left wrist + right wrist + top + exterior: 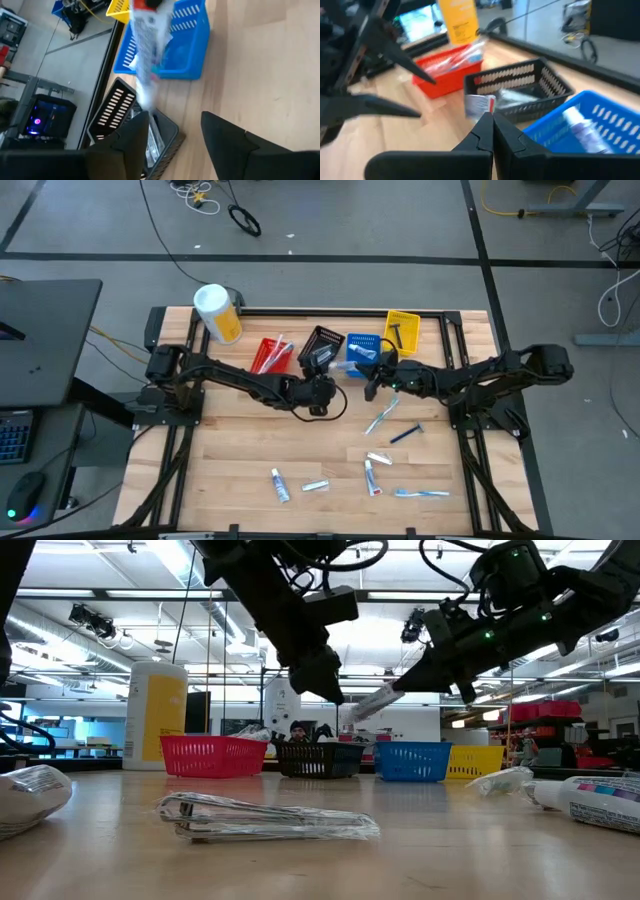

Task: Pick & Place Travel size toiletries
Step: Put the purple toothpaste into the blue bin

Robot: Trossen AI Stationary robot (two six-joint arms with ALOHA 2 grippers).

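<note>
Held in the air over the near rims of the black bin (322, 342) and the blue bin (362, 345): one white tube (480, 105) with a red end, slanting downward in the low view

Gripped at one end by the right gripper (487, 117), fingers pressed together on it

Facing it, close by over the black bin: left gripper (175, 125), fingers partly open, nothing between them, not touching the tube

Already lying in the bins: wrapped items in the red bin (270, 355), packets in the black, a pale tube in the blue, a dark razor in the yellow bin (402, 328)

Loose on the wooden table (230, 450), well apart from the bins on the near half: toothbrushes (385, 418) and small tubes (280, 485), scattered singly

Upright at the far left corner, beside the red bin: yellow canister (217, 313) with white lid
</note>
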